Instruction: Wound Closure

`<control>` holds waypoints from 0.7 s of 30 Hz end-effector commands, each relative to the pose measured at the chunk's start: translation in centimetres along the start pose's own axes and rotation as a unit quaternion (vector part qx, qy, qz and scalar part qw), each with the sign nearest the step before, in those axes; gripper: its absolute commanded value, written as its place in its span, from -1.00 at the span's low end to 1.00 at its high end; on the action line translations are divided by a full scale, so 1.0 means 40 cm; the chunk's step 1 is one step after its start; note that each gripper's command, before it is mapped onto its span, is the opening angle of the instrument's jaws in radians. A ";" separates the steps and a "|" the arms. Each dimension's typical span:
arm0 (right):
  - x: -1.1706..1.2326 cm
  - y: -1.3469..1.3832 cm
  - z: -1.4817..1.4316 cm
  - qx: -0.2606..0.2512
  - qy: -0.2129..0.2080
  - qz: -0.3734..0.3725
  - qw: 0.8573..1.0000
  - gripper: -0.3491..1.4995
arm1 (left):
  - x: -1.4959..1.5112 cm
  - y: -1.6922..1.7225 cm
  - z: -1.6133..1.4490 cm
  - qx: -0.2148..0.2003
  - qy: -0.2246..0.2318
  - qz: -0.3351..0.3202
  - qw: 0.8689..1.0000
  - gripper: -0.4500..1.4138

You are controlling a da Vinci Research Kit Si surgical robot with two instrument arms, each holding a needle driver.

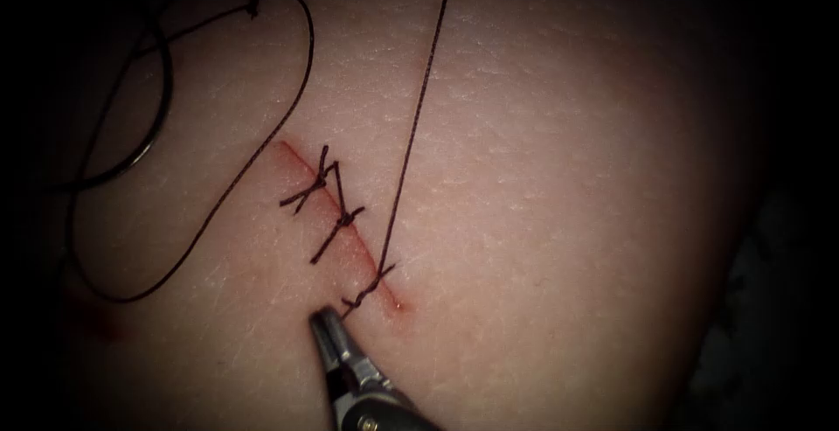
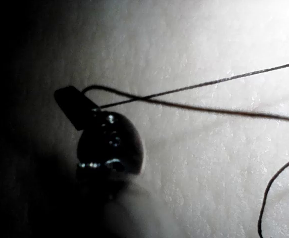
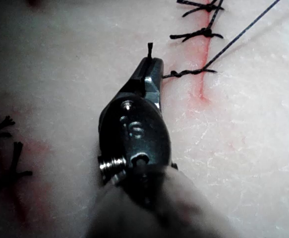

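**Tissue**: pale pork belly, carrying every other item.

**Thread**: one taut strand rises from the lowest stitch to the tissue's upper edge. A slack length loops wide over the tissue left of the cut and a short separate piece ends in a small knot near the upper left corner.

**Right tool**: enters from the tissue's lower edge, with its tip just left of the cut's lower end and touching the twisted tail of the lowest stitch. Jaws pressed together on the thread; in the right wrist view a short end stands out of the tip.

**Left tool**: seen in its own wrist view, jaws closed on the thread, two strands running away across the tissue.

**Cut**: a slanted reddish line, left of the tissue's centre.

**Needle**: apparently the thicker dark arc lying on the surface near the left edge, well apart from the cut, held by neither tool.

**Stitches**: three across the cut, upper, middle, lowest.

**Red fluid**: a small trace at the cut's lower end.
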 end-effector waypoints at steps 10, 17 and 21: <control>-0.0038 -0.0040 0.0001 0.008 -0.005 -0.006 1.000 -1.00 | 0.0003 -0.0026 0.0072 0.021 -0.015 -0.014 1.000 -1.00; -0.0063 -0.0065 -0.0013 0.017 -0.010 -0.016 1.000 -1.00 | -0.0005 -0.0034 0.0106 0.019 -0.015 -0.014 1.000 -1.00; -0.0056 -0.0054 -0.0013 0.018 -0.012 -0.014 1.000 -1.00 | -0.0003 -0.0029 0.0104 0.014 -0.014 -0.019 1.000 -1.00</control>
